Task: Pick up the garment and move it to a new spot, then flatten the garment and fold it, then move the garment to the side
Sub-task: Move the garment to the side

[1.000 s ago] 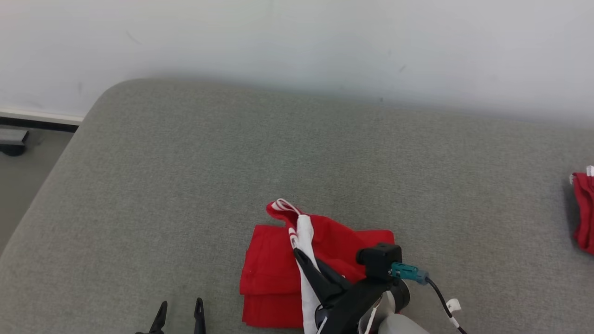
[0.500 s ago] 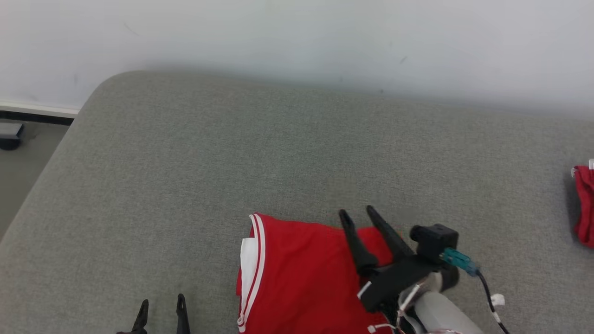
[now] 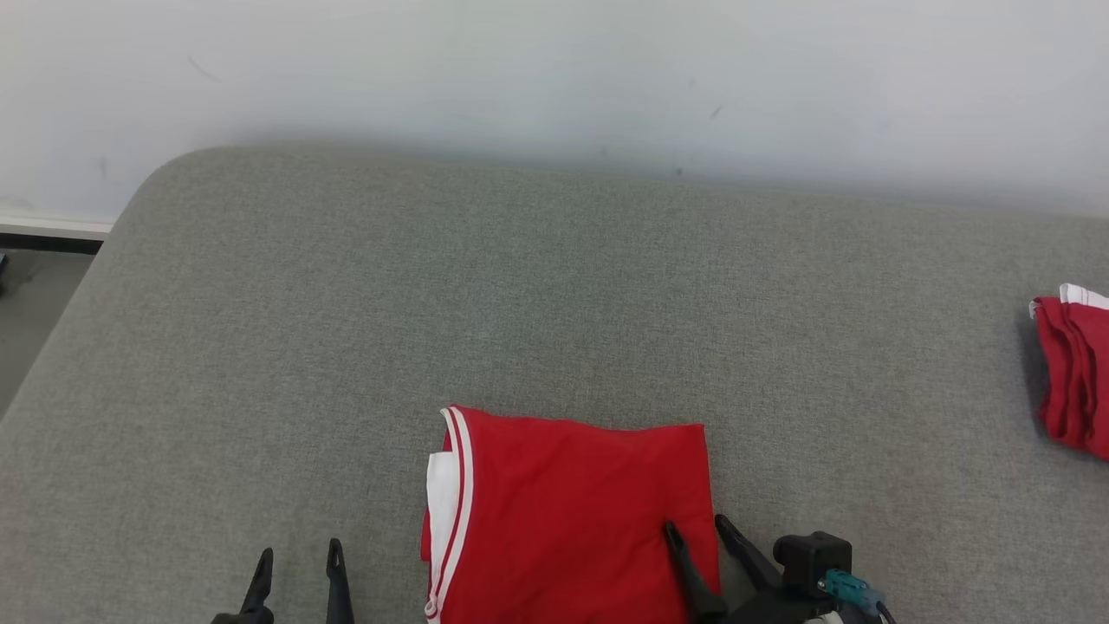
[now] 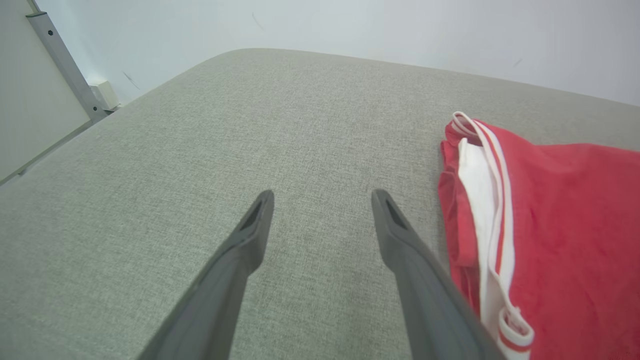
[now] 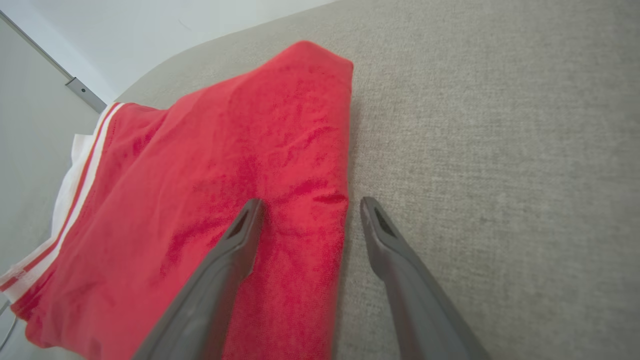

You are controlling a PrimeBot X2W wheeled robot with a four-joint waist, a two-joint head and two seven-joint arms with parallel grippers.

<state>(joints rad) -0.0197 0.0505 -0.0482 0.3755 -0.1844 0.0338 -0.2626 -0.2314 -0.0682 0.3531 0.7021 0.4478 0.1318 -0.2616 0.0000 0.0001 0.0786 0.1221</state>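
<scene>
Over one edge of the garment (image 3: 572,511), the right fingers (image 5: 232,255) stand spread.

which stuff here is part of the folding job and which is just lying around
In the job:
folded red garment
right gripper, open at its right edge
left gripper, open beside it

Lying about:
second red garment, far right, apart
grey cushion underneath

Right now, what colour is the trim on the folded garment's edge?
White trim with a red stripe; clearest in left wrist view.
</scene>
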